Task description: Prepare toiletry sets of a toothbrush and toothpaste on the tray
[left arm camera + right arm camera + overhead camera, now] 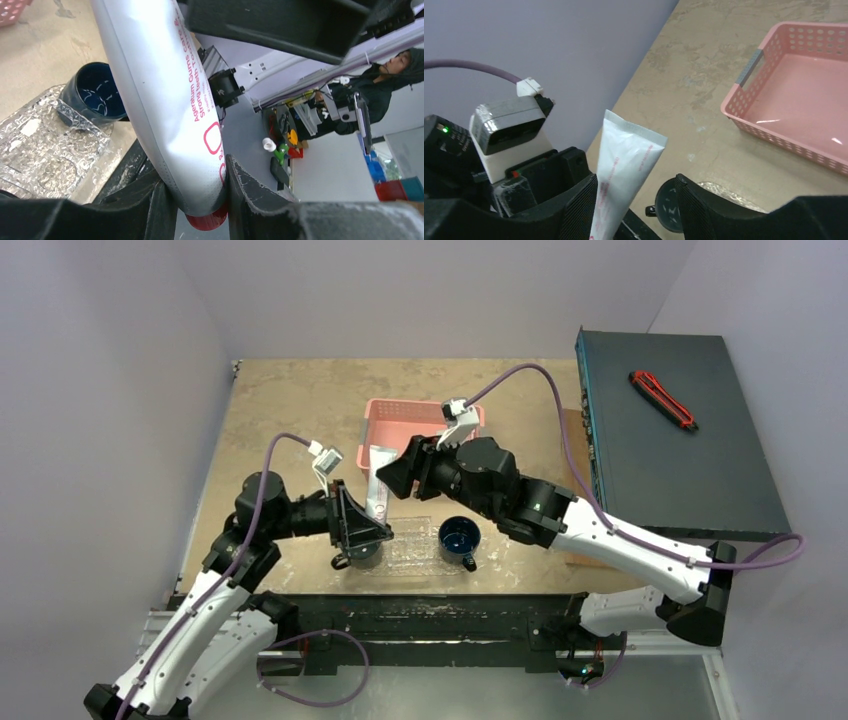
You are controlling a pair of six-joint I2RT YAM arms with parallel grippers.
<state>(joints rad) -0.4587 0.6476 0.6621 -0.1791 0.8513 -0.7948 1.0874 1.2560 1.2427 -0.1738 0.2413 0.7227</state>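
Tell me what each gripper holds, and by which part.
The left gripper pinches the toothpaste tube at its cap end, just above the red cap. The right gripper stands open astride the tube, gripping nothing.

pale lilac walls (120,360) around a worn tan tabletop (300,410), a dark grey cabinet (670,470) at right

The tan table (290,410) bears a pink basket (395,425) at its far side and a clear tray (415,550) nearer.
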